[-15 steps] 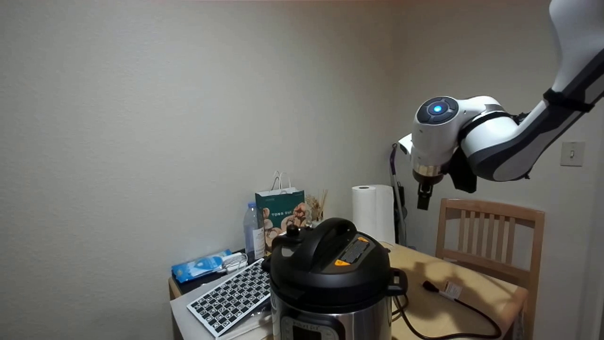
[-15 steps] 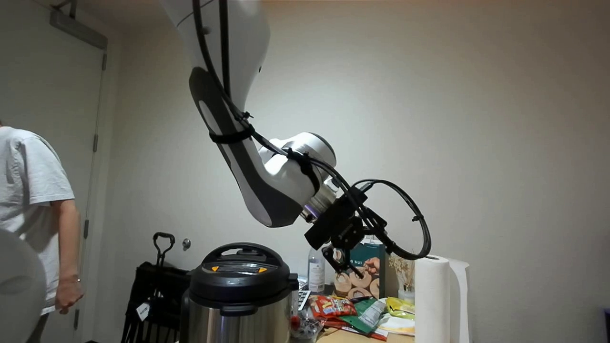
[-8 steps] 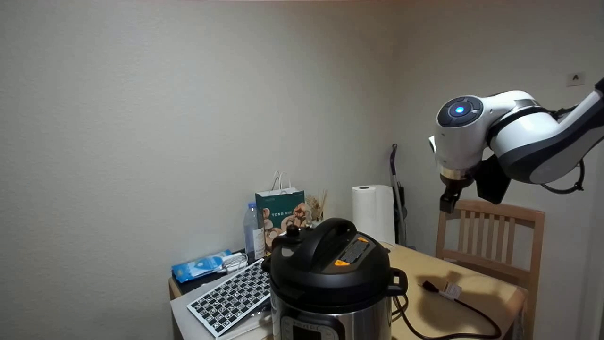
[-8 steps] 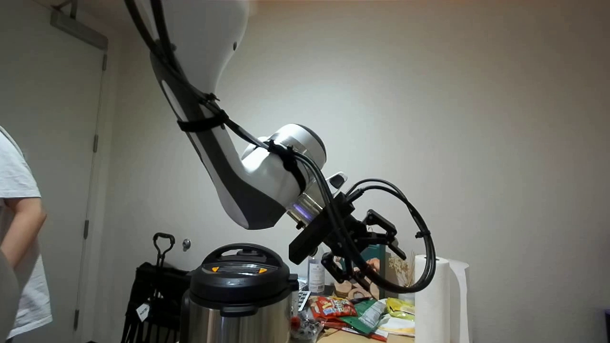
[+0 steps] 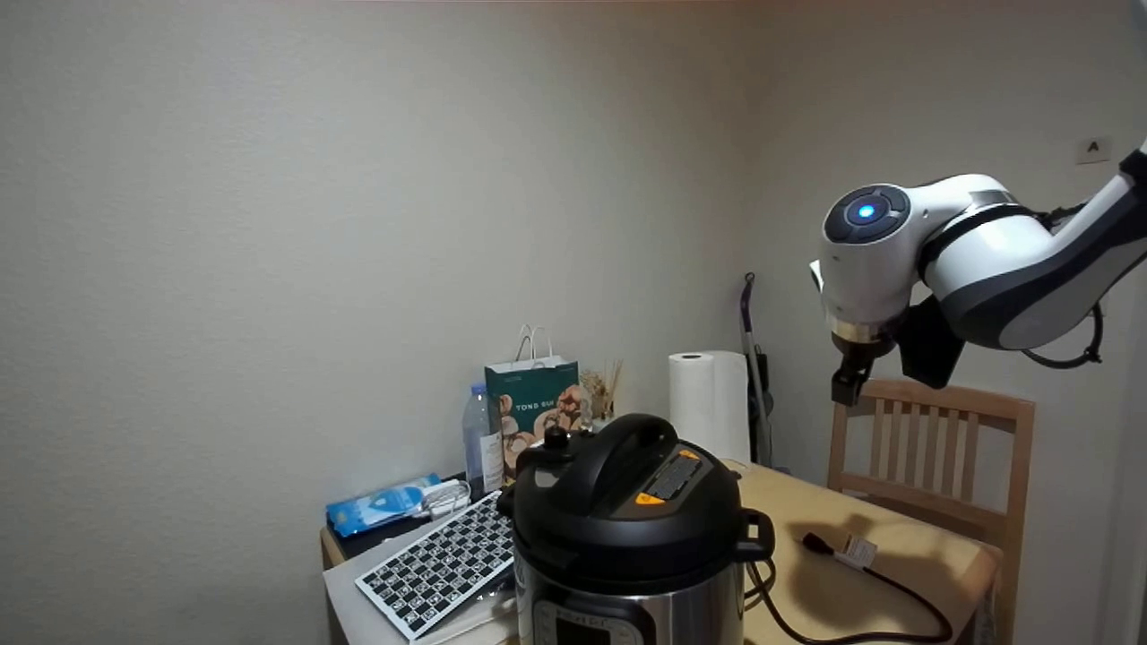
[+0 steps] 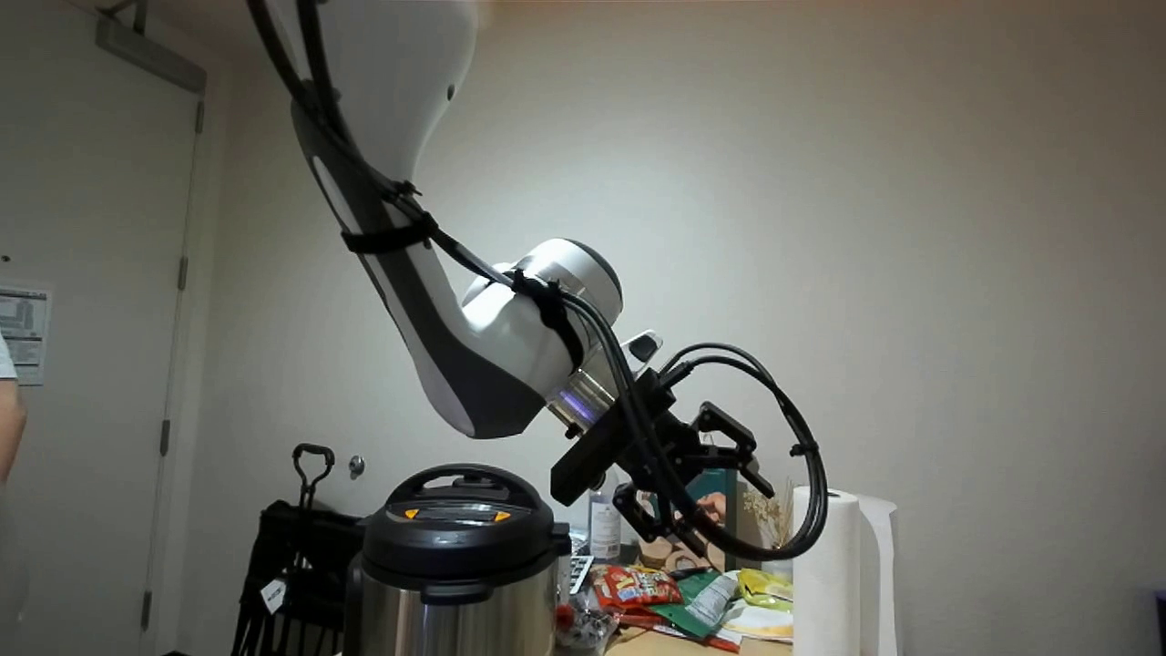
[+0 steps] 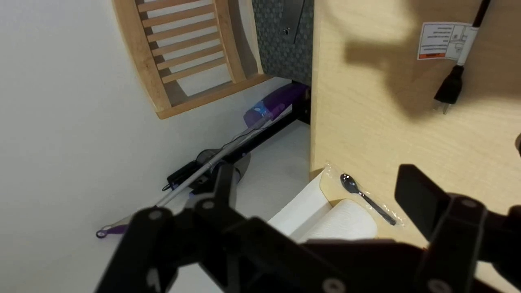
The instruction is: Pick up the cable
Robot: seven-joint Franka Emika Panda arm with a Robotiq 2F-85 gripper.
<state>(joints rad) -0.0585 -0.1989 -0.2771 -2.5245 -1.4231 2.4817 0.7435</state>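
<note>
1. The cable is lying on the table, beside the pressure cooker and well apart from the gripper.
2. In an exterior view its plug is pointing up and left; from there the cable is running down and right, then bending back left toward the pressure cooker.
3. In the wrist view it is slanting, the plug facing down and a little left.
4. A white tag is sticking out just behind the plug, carrying an orange band and print too small to read.
5. The gripper is hanging above the table, its jaws standing wide apart with only air between them.
6. Lettering on the pressure cooker's front panel is appearing too blurred to read.
7. Behind the pressure cooker a green bag is showing "TONG SUI"; a wall sign is showing "A".
</note>
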